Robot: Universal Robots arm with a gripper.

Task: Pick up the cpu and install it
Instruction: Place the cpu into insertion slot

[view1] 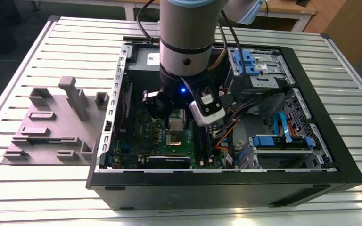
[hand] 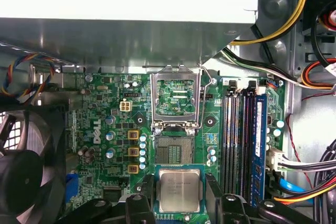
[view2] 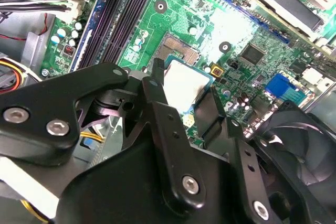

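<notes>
Cpu [hand: 180, 190] is off the counter [view1: 36, 188] and in the pincer [hand: 180, 194]. Both wrist views show the two black fingers [hand: 212, 191] closed against opposite edges of the chip, the silvery top facing the camera and the thin green rim showing in part. It hangs level above the motherboard [hand: 105, 124], inside the open computer case [view1: 319, 141], roughly over the open cpu socket [hand: 175, 152], with part of the contact field hidden by the chip.

The pick-up looks done, and the work in hand appears to be carrying the chip to the socket. The hinged load frame [hand: 176, 98] stands tilted up and clear, so nothing blocks the opening. Seating it would, I judge, call for the chip to be brought squarely over the contact field, edges parallel to the socket walls, kept flat, and let down gently without sliding, as the contacts look fine enough to bend.

By count:
- one cpu, one socket, one load frame
- one pincer with two fingers
- one black fan [hand: 21, 171] at the board's edge
- three small gold-topped square parts [hand: 133, 152] in a row beside the socket
- one bank of long memory slots [hand: 244, 140] on the socket's other side; how many sticks fill it I cannot tell

On the counter to the exterior view's left of the case sits one grey parts fixture [view1: 49, 125].
</notes>
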